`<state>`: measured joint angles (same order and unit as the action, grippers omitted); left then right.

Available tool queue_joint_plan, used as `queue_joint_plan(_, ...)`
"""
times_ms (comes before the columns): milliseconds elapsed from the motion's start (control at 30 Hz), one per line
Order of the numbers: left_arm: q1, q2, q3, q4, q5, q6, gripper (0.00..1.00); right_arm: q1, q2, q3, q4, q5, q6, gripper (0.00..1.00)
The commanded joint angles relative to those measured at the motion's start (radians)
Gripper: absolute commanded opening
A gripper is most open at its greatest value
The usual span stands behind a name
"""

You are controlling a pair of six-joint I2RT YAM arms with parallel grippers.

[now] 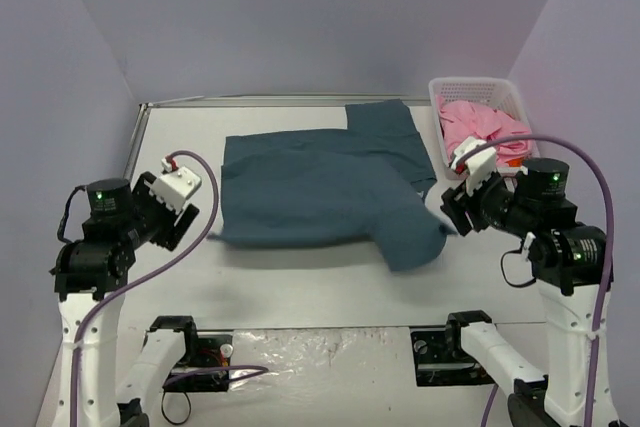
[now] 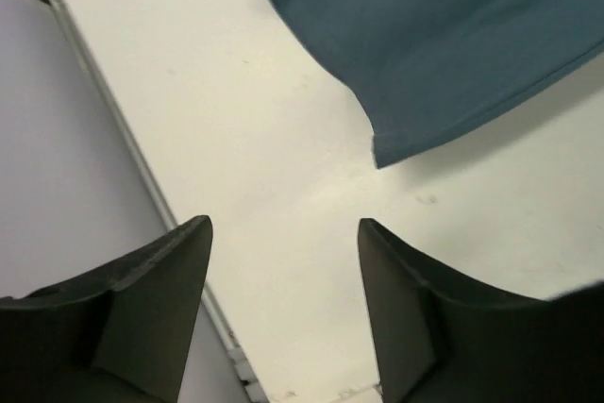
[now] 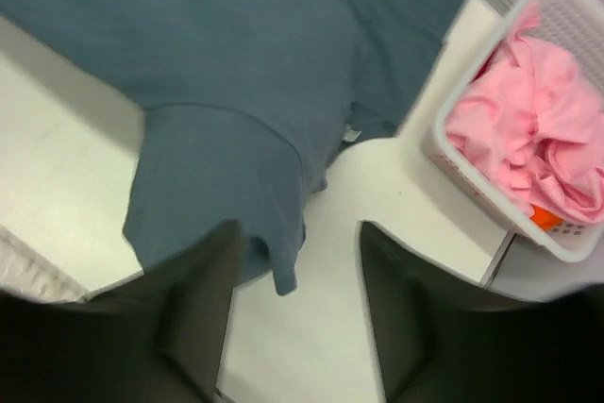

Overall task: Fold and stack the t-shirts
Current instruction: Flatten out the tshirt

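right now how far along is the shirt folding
Early on. Done: the teal shirt is spread out on the table, no finished fold showing. In hand: nothing; the left gripper and right gripper are both open and empty. Left: fold it, then take the pink shirt bunched in the basket, fold and stack.

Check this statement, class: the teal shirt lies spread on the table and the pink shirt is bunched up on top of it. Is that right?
No. The pink shirt is bunched up in the white basket, not on the teal shirt, as the top external view shows. The teal shirt does lie spread on the table.
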<state>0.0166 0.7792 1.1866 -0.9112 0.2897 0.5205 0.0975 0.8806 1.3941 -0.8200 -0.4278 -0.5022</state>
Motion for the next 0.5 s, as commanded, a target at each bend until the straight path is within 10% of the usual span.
queue_joint_plan(0, 0.006, -0.063, 0.08, -0.253, 0.184, 0.166, 0.64, -0.007, 0.001, 0.084, -0.286, -0.135, -0.171, 0.55)
queue_joint_plan(100, 0.005, -0.038, 0.19, -0.36, 0.281, 0.22, 0.76, -0.007, 0.043, 0.112, -0.277, -0.103, -0.194, 0.69)
queue_joint_plan(333, 0.003, 0.122, 0.183, -0.14, 0.27, 0.112, 0.76, -0.008, 0.236, 0.102, -0.145, -0.097, -0.19, 0.65)
queue_joint_plan(467, 0.003, 0.308, 0.122, 0.096, 0.191, -0.048, 0.5, -0.007, 0.384, 0.079, -0.045, -0.104, -0.176, 0.59)
